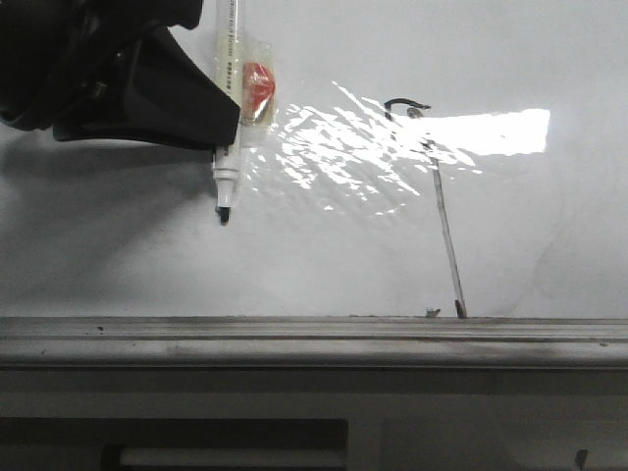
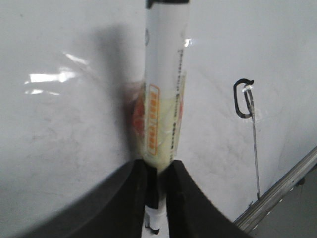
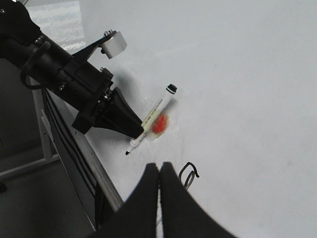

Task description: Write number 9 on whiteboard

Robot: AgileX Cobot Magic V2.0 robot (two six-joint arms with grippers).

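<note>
The left gripper (image 1: 224, 118) has its jaws closed on a marker (image 1: 228, 108), nib down, seemingly just off the whiteboard (image 1: 118, 255). The number 9 (image 1: 432, 186) sits to the right of the nib: a small hook over a long slanted tail running down to the grey ledge (image 1: 294, 329). The right gripper (image 3: 158, 171) is pressed shut with nothing in it, away from the hook. The marker looks light, stiff and slick; its taped middle seems the surest place to hold. The glossy board should wipe and smudge easily.
</note>
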